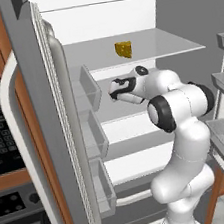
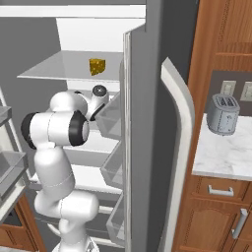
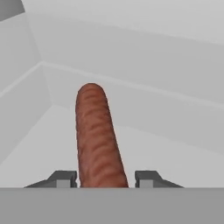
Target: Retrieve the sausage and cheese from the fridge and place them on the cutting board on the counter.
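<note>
The hand view has the sausage running from 6 toward 12 o'clock between the fingers, its rounded end far out on the white fridge floor; the dark tips sit close at either side, one touching it and the other a sliver off, so a firm pinch cannot be told. From the base views the arm reaches into the open fridge below the shelf where the cheese sits at 12 o'clock. The right base view adds a toaster on a side bench at 3 o'clock
</note>
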Robot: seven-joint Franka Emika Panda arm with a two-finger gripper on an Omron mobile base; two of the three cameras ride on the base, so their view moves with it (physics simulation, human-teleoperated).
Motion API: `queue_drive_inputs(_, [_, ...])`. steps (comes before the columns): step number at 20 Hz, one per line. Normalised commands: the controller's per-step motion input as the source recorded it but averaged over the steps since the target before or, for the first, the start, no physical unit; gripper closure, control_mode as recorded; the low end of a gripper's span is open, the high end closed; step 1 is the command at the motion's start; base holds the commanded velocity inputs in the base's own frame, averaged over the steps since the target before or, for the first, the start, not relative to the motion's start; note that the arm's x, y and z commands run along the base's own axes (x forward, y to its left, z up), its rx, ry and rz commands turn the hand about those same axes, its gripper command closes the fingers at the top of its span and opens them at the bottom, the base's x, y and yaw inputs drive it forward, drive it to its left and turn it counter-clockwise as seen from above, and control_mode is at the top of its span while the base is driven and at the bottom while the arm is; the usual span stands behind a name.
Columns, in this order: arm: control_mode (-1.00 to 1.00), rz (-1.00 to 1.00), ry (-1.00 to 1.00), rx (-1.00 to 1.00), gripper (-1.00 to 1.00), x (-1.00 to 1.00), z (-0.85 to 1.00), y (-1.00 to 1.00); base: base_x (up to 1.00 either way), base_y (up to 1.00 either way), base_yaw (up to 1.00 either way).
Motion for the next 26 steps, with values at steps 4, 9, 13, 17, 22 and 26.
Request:
queue_drive_inputs(4, [-1.0, 0.0, 0.02, 0.0, 1.0, -0.52, -0.13, 0.0, 0.0, 0.0, 0.0])
queue_drive_inputs(9, [-1.0, 0.0, 0.11, 0.0, 1.0, -0.56, 0.12, -0.02, 0.0, 0.0, 0.0])
queue_drive_inputs(13, [-1.0, 0.0, 0.08, 0.0, 1.0, -0.62, 0.3, -0.01, 0.0, 0.0, 0.0])
queue_drive_inputs(17, [-1.0, 0.0, 0.04, 0.0, 1.0, -0.69, 0.35, 0.0, 0.0, 0.0, 0.0])
queue_drive_inputs(22, [-1.0, 0.0, 0.0, 0.0, 1.0, -0.74, 0.33, 0.0, 0.0, 0.0, 0.0])
queue_drive_inputs(26, [-1.0, 0.0, 0.0, 0.0, 1.0, -0.72, 0.32, -0.03, 0.0, 0.0, 0.0])
